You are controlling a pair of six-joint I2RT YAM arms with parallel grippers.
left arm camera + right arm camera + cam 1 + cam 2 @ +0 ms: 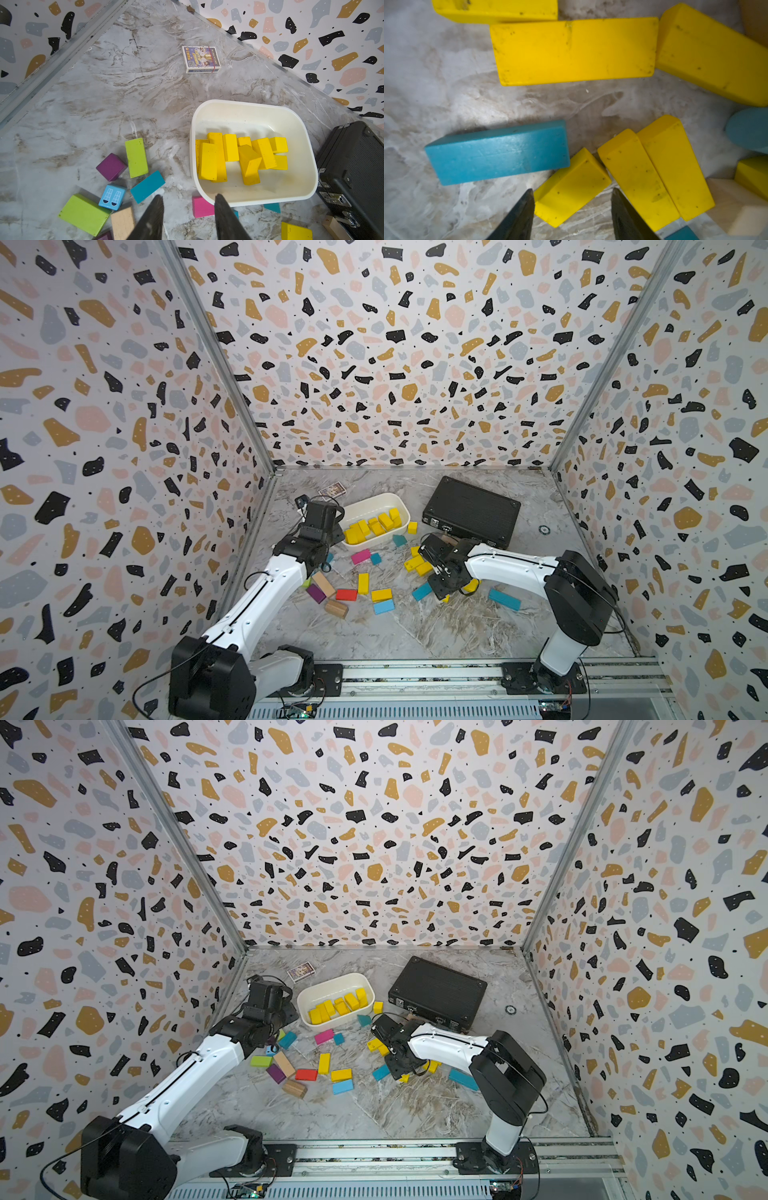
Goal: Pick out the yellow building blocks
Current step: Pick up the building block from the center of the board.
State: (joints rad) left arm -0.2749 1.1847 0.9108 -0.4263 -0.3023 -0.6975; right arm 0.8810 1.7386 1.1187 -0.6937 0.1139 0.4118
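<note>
Several yellow building blocks (374, 524) lie piled in a white tray (376, 497), shown close in the left wrist view (239, 155). More yellow blocks rest on the marble table: a bar (363, 583), another (381, 594), a cube (412, 527) and a cluster (415, 563). My left gripper (189, 196) is open and empty, just outside the tray's near rim (207, 199). My right gripper (572, 190) is low over the table and open. A short yellow block (571, 187) lies flat between its tips, its corner touching one finger (521, 212). Two yellow rectangular blocks lie beside it.
A black case (471, 510) sits at the back right and a small card box (332, 489) at the back. Pink (360, 556), red (346, 594), purple (316, 593), tan (323, 583), light blue (383, 606) and teal (504, 599) blocks are scattered around. Patterned walls enclose three sides.
</note>
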